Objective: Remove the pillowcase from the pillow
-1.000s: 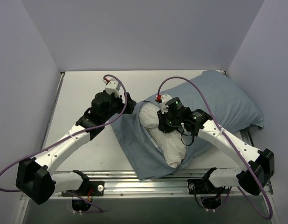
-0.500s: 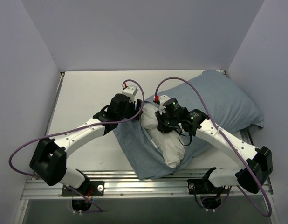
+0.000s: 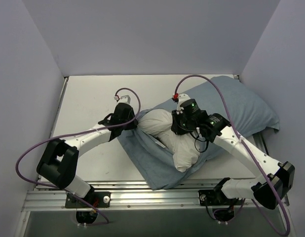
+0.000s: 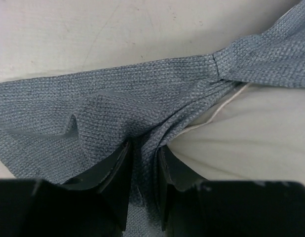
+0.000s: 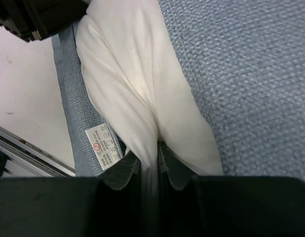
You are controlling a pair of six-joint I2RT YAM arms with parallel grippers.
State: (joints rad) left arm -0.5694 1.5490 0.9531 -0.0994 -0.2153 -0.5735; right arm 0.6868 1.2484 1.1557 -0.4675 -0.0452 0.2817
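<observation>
Top view: pillowcase [image 3: 241,106] lies blue-grey face up across the right half of the bench [image 3: 88,94], its far end near the right wall and its open end toward the near edge. Pillow [image 3: 167,136] bulges white out of that open end, bunched and twisted, partly bare. Left tool [image 3: 134,126] is down at the left edge of the cover; right tool [image 3: 175,129] is on the bare white cloth; the two are near each other. Left wrist view: left tool [image 4: 142,168] has its fingers [image 4: 120,170] drawn in on a raised fold of pillowcase [image 4: 142,98], fabric pinched between them, creases fanning out from the grip. Pillow [image 4: 251,133] shows white just right of the fold, bench [image 4: 93,29] above. Right wrist view: right tool [image 5: 149,165] is clamped on a ridge of pillow [image 5: 128,74], fingers [image 5: 124,170] tight on either side of it. Pillowcase [image 5: 251,84] fills the right side and runs as a strip down the left of the pillow. Care label [image 5: 100,146] lies on that strip just beside the left finger; can't tell which item it's sewn to. Black left arm [image 5: 39,17] at top left, bench [image 5: 24,94] below it.
</observation>
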